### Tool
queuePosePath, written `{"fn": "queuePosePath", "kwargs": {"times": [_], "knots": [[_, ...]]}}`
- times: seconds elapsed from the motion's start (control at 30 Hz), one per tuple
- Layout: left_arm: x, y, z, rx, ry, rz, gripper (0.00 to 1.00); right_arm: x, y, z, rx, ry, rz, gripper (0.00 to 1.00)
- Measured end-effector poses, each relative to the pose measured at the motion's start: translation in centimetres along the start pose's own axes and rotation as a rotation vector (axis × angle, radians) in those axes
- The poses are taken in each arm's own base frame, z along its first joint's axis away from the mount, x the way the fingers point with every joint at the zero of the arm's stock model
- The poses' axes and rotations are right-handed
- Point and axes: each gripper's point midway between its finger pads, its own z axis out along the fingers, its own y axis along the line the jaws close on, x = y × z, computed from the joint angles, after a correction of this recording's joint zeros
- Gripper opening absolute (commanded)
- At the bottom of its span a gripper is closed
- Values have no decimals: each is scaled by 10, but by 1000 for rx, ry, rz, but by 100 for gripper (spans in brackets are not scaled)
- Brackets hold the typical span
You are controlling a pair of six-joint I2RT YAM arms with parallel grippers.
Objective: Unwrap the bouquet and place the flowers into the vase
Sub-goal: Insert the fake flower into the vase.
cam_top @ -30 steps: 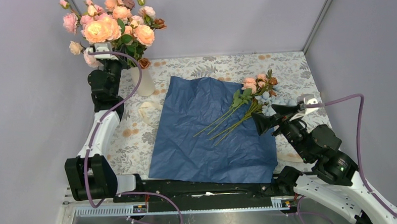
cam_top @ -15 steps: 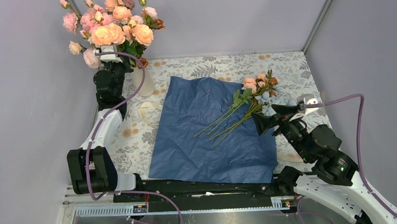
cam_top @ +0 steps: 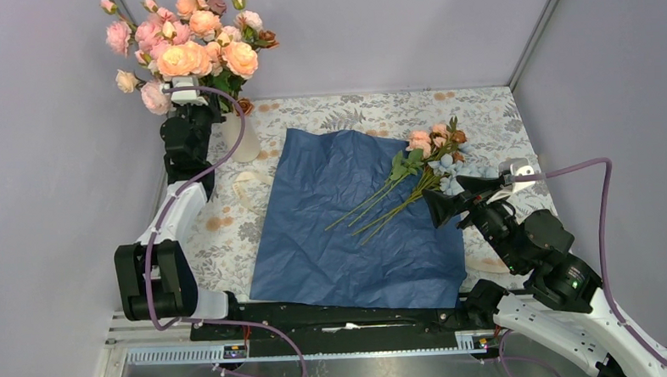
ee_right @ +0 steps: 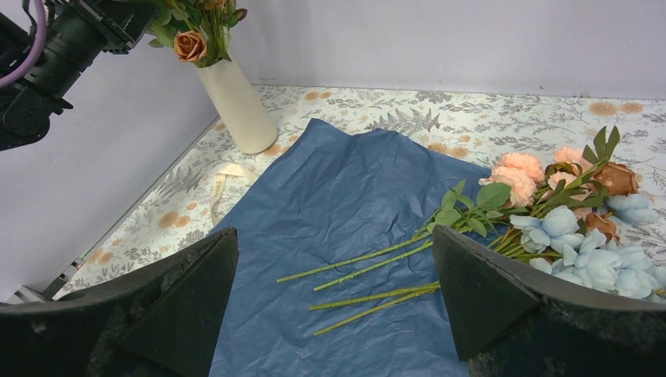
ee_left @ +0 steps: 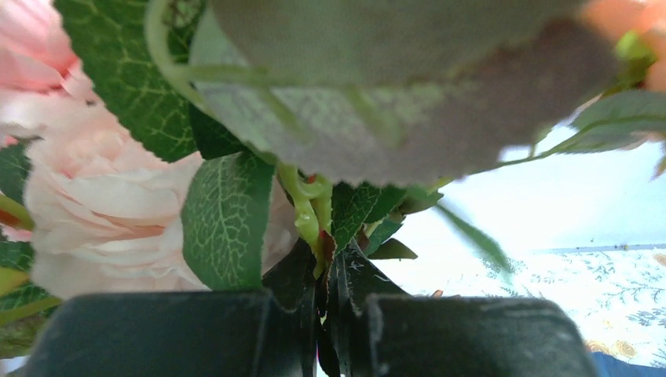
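Left pincer (ee_left: 320, 275) of mine was clamped tight on the green stems of a peach-pink bunch (cam_top: 192, 42), held high at the ten o'clock corner of the table (cam_top: 497, 113), directly over the vase (cam_top: 245, 140). To seat it well, I judged I should go straight down along the vase's axis, keep the stems gathered so none caught the rim, and release only once the bunch rested by its own weight (the vase is narrow and looks light, so a sideways drag could tip it). My right pincer (ee_right: 334, 259) hung with its jaws wide apart and nothing between them, at the three o'clock edge of the navy paper (cam_top: 357, 221), which lay spread flat. The loose flowers (cam_top: 431, 163), pale blue, peach and brown, lay at its two o'clock corner, stems pointing toward seven o'clock. A cream ribbon (cam_top: 247, 188) lay off the paper's nine o'clock side, near the vase. How deep the stems reached I could not tell: leaves crowded the vase's mouth, and my left wrist view showed little but blurred petals and foliage.
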Motion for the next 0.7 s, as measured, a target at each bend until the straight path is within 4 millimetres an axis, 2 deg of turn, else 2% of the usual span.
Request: {"fn": "queuePosePath", "kwargs": {"times": [0.23, 0.37, 0.47, 0.7], "knots": [[25, 3, 4, -5, 56, 0, 1, 0, 0, -1, -1, -2, 3, 100], [27, 4, 3, -8, 61, 0, 8, 1, 0, -1, -1, -3, 9, 100], [29, 4, 3, -9, 67, -1, 16, 1, -1, -2, -1, -3, 11, 100], [48, 4, -4, -13, 134, -15, 24, 3, -1, -1, 0, 1, 12, 100]]}}
